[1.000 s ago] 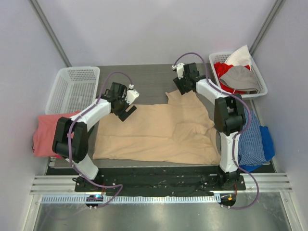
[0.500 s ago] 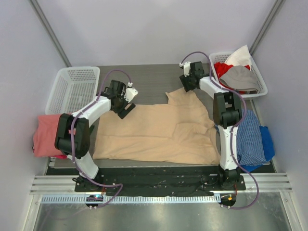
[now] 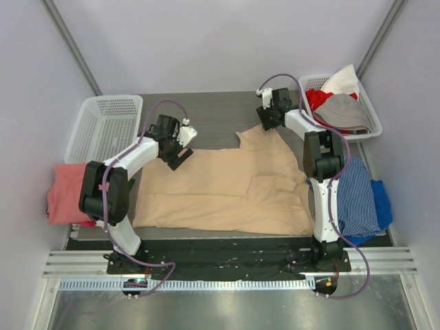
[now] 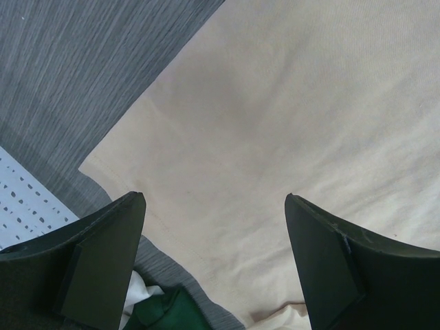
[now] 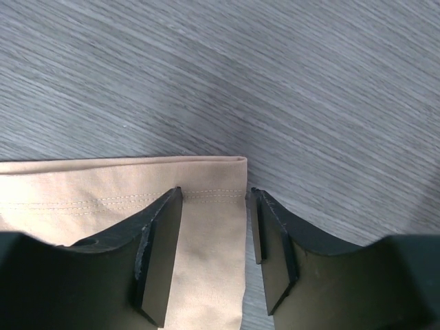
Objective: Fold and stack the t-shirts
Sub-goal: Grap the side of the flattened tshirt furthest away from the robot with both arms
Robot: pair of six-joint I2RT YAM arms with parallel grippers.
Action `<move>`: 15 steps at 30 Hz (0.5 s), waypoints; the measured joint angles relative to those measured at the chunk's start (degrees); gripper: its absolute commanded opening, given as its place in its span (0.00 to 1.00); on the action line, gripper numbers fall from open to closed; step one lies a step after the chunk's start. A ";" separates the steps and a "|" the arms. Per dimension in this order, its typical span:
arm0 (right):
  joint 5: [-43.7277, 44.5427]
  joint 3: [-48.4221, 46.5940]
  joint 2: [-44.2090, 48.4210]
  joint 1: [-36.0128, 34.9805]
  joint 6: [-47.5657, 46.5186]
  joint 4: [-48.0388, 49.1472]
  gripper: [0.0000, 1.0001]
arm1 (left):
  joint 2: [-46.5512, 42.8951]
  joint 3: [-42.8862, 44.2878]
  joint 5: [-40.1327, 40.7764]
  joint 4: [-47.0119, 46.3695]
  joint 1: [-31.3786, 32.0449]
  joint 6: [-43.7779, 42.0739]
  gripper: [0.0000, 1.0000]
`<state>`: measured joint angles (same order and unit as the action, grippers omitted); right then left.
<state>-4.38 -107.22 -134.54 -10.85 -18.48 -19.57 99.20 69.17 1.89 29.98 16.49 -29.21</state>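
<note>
A large tan t-shirt [image 3: 227, 185] lies spread flat on the grey table. My left gripper [image 3: 179, 150] hovers over its far left corner, open wide and empty; the left wrist view shows that gripper [image 4: 214, 199] above the tan cloth [image 4: 275, 103]. My right gripper [image 3: 268, 122] is at the shirt's far sleeve. In the right wrist view the gripper [image 5: 216, 192] is open, its jaws straddling the stitched hem corner of the tan cloth [image 5: 103, 185] without pinching it. A salmon-pink t-shirt [image 3: 67, 194] lies bunched at the table's left edge.
A white basket [image 3: 103, 127] stands at the back left. Another white basket [image 3: 371, 113] at the back right holds red, grey and white clothes. A blue striped cloth [image 3: 357, 199] hangs at the right edge. Green and white cloth [image 4: 165, 309] shows beside the left jaws.
My right gripper has moved a little back and right to the sleeve's far hem. My left gripper has drawn slightly back towards the shirt's far left corner. The shirt has not moved.
</note>
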 measured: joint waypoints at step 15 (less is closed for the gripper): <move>-3.72 2.75 0.17 0.44 -0.90 4.44 0.24 | -0.26 -1.05 0.87 0.00 -0.52 -1.55 0.88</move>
<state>-8.10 -104.47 -134.37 -10.41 -19.38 -15.14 98.94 68.12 2.76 29.98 15.97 -30.76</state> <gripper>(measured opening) 0.298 0.880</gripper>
